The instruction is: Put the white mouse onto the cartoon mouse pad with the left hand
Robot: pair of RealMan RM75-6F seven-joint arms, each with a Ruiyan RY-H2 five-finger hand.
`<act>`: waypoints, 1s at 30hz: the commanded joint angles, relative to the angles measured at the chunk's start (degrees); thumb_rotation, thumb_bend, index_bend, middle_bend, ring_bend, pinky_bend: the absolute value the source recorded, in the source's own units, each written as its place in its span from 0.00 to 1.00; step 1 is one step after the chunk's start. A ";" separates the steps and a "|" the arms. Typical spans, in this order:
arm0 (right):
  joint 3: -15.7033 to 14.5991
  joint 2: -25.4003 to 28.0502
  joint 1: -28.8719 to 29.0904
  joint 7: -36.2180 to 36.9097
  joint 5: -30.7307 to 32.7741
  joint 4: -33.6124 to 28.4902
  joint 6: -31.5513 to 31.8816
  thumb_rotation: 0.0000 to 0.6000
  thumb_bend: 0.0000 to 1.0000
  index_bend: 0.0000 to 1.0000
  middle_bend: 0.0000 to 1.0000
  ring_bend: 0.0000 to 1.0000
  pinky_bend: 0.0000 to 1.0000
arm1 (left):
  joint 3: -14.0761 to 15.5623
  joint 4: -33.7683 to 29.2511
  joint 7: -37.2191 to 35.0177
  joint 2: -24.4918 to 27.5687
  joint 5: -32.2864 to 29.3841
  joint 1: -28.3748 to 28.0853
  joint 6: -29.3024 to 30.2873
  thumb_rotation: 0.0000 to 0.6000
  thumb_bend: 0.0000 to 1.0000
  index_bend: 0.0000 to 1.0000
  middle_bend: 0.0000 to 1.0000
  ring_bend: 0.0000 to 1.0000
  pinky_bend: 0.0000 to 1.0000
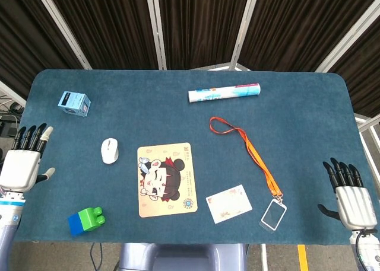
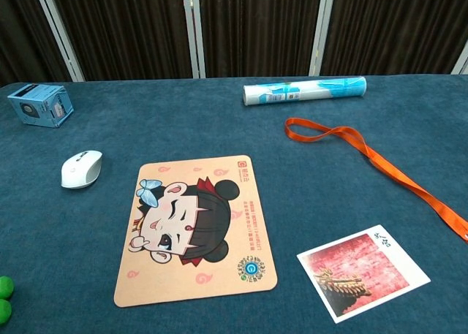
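Your white mouse (image 1: 109, 150) is a small, smooth oval with a pale grey strip down its middle; it lies flat on the blue table cover (image 1: 309, 111), its long axis running roughly away from you, just beside the left edge of the cartoon mouse pad (image 1: 166, 179) but not touching it; in the chest view the mouse (image 2: 81, 169) sits apart from the pad (image 2: 196, 228), with bare cloth between them. The pad is a peach rectangle printed with a dark-haired cartoon face, lying flat near the front edge.

Your left hand (image 1: 22, 163) hangs at the left edge of the table, well apart from the mouse; its dark-tipped fingers (image 1: 29, 137) are stretched out and spread, the thumb out to the side; it holds nothing and touches nothing. Your right hand (image 1: 351, 197) sits at the front right corner, fingers likewise straight and spread, empty.

Elsewhere on the cloth: a light blue box (image 1: 74, 102) at the far left; a blue and green block (image 1: 86, 220) at the front left; a white and blue tube (image 1: 224, 93) lying on its side toward the back; an orange lanyard (image 1: 249, 149) running down to a clear badge holder (image 1: 274, 214); a postcard (image 1: 228, 203) just right of the pad.
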 commanded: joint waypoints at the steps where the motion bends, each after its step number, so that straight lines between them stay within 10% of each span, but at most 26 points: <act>1: 0.02 -0.01 0.02 -0.07 0.05 -0.05 -0.02 1.00 0.09 0.00 0.00 0.00 0.00 | 0.07 0.06 0.00 0.05 0.06 -0.08 -0.13 1.00 0.15 0.00 0.00 0.00 0.00; 19: 0.16 -0.30 -0.21 -0.44 0.17 0.18 0.56 1.00 0.09 0.00 0.00 0.00 0.00 | 0.53 1.84 -2.57 3.55 2.53 -4.70 -7.34 1.00 0.15 0.01 0.00 0.00 0.00; 30: 0.30 -0.51 -0.29 -0.88 0.35 0.14 0.80 1.00 0.09 0.00 0.00 0.00 0.00 | 6.36 23.96 -24.48 1.88 16.89 -18.18 -22.82 1.00 0.16 0.11 0.00 0.00 0.00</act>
